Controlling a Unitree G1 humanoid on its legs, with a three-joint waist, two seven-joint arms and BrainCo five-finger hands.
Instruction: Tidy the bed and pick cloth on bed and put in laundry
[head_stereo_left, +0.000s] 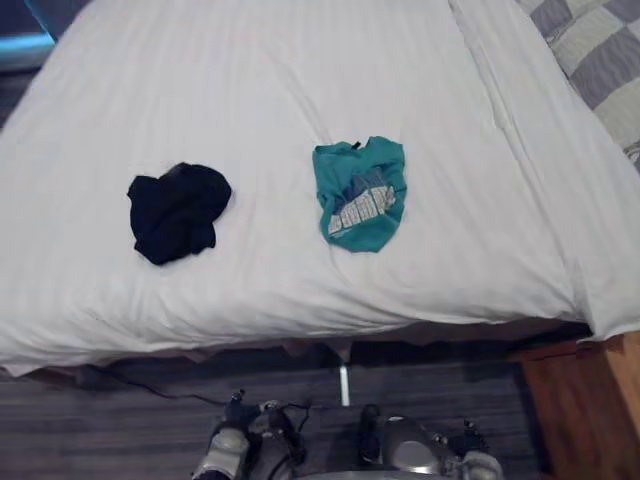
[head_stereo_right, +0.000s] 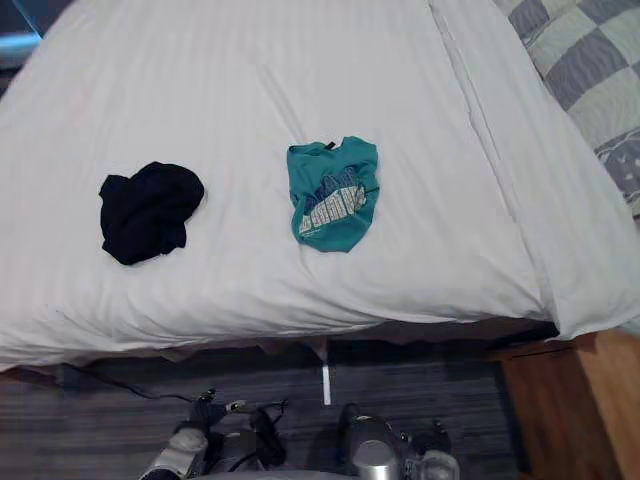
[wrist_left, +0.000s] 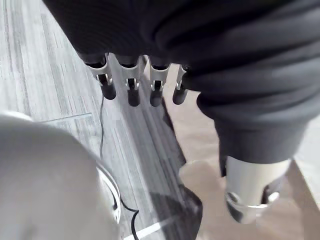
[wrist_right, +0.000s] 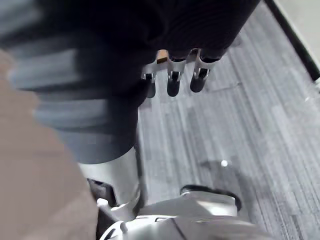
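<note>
Left eye view: black cloth (head_stereo_left: 178, 212) left of centre and teal cloth (head_stereo_left: 360, 195) at centre lay apart on the white bed (head_stereo_left: 300, 70). The left hand (wrist_left: 132, 90) and right hand (wrist_right: 172, 82) hung with fingers (wrist_left: 156, 90) straight and fully spread.

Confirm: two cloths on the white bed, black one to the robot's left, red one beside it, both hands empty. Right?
One slip: it is a teal cloth with a pale print, not a red one; the left eye view shows it. The black cloth lies to its left on the white bed, and the left hand and right hand are empty.
</note>
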